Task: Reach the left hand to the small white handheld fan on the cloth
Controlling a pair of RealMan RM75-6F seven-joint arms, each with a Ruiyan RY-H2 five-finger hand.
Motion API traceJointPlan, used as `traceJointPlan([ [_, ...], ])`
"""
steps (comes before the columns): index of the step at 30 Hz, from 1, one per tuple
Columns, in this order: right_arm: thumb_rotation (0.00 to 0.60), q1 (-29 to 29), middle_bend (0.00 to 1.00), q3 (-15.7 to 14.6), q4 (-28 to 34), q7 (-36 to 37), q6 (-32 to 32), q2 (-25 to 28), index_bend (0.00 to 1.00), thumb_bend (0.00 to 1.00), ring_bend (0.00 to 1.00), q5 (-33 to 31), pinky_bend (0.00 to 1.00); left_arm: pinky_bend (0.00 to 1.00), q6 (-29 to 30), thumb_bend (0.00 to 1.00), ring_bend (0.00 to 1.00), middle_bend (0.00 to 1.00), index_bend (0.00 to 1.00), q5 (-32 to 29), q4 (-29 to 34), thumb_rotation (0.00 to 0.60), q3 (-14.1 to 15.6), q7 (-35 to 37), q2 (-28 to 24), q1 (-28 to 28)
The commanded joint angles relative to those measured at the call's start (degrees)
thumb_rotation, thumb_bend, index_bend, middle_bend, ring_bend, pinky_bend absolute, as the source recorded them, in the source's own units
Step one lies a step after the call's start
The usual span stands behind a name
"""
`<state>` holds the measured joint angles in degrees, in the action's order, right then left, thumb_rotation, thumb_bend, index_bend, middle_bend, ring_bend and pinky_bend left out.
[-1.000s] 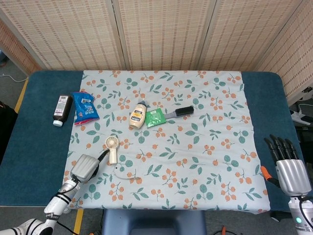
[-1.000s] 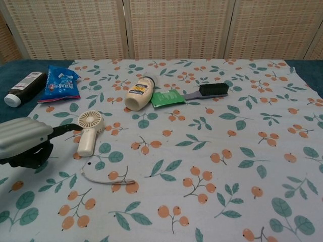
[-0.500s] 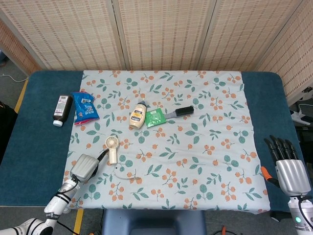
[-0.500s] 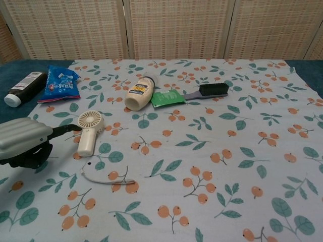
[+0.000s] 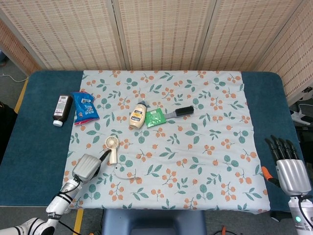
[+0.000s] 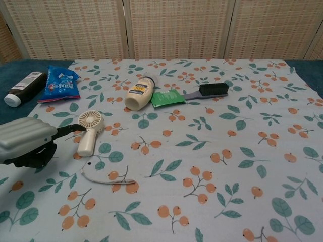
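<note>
Fan-reaching is the step you are working through, and judging by how close things are lying, you are nearing the end of it. Your left hand [image 6: 25, 141] is hovering low over the cloth [image 6: 212, 126] at its near left side, holding nothing, with dark fingertips [image 6: 75, 127] stretching out towards the small white handheld fan [image 6: 89, 132]. They are sitting just beside the fan's round head; whether they are actually touching it, neither view is showing clearly. How far the rest of the fingers are spreading under the grey back of the hand is something you cannot tell from here.

The fan is lying flat on the floral cloth, head pointing away from you and handle pointing back, with a thin white cord [image 6: 103, 179] curling on the cloth just in front of it.

Further out, a cream bottle [image 5: 138, 115], a green packet [image 5: 156, 118] and a black brush [image 5: 179, 112] are resting mid-cloth, while a blue snack bag [image 5: 85, 107] and a dark bottle [image 5: 62, 109] are sitting by the cloth's left edge.

Your right hand [image 5: 289, 166] is waiting well apart off the right side, empty, fingers straight and slightly apart.

Next, I'd judge you are needing only a short forward nudge to bring the palm over the handle, keeping clear of the cord.
</note>
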<state>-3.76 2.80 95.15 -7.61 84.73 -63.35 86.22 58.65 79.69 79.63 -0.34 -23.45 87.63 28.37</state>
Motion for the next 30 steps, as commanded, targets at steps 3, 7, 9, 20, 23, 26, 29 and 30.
traceJointPlan([
  [3, 0.600, -0.01, 0.00, -0.10, 0.37, -0.14, -0.22, 0.20, 0.00, 0.21, 0.00, -0.08, 0.00, 0.95, -0.41, 0.90, 0.77, 0.87, 0.00, -0.48, -0.29, 0.600, -0.09, -0.33, 0.24, 0.32],
  [7, 0.600, 0.10, 0.00, 0.10, 0.51, -0.12, 0.08, 0.38, 0.00, 0.21, 0.00, -0.24, 0.00, 0.95, -0.43, 0.90, 0.77, 0.87, 0.00, -0.58, -0.57, 0.600, 0.15, -0.53, 0.26, 0.35],
  [9, 0.600, 0.12, 0.00, 0.13, 0.54, -0.16, 0.11, 0.42, 0.00, 0.21, 0.00, -0.32, 0.00, 0.95, -0.53, 0.90, 0.77, 0.87, 0.00, -0.77, -0.55, 0.600, 0.26, -0.78, 0.26, 0.36],
  [20, 0.600, 0.14, 0.00, 0.15, 0.77, -0.36, -0.04, 0.50, 0.00, 0.21, 0.00, -0.52, 0.00, 0.95, 0.03, 0.90, 0.77, 0.87, 0.00, -0.61, -0.58, 0.600, 0.68, -1.53, 0.45, 0.33],
  [23, 0.600, 0.14, 0.00, 0.15, 0.81, -0.39, -0.07, 0.50, 0.00, 0.21, 0.00, -0.54, 0.00, 0.95, 0.01, 0.90, 0.77, 0.87, 0.00, -0.63, -0.67, 0.600, 0.72, -1.76, 0.51, 0.39],
  [26, 0.600, 0.14, 0.00, 0.18, 0.82, -0.39, -0.04, 0.50, 0.00, 0.21, 0.00, -0.55, 0.00, 0.95, 0.01, 0.90, 0.77, 0.87, 0.00, -0.61, -0.74, 0.600, 0.78, -2.07, 0.55, 0.44],
  [29, 0.600, 0.16, 0.00, 0.24, 0.84, -0.41, 0.01, 0.53, 0.00, 0.21, 0.00, -0.64, 0.00, 0.95, -0.05, 0.90, 0.77, 0.88, 0.00, -0.42, -1.14, 0.600, 1.16, -3.37, 0.80, 0.53],
  [30, 0.600, 0.16, 0.00, 0.23, 0.87, -0.40, 0.00, 0.54, 0.00, 0.21, 0.00, -0.64, 0.00, 0.95, -0.08, 0.90, 0.77, 0.88, 0.00, -0.53, -1.21, 0.600, 1.20, -3.70, 0.85, 0.52],
])
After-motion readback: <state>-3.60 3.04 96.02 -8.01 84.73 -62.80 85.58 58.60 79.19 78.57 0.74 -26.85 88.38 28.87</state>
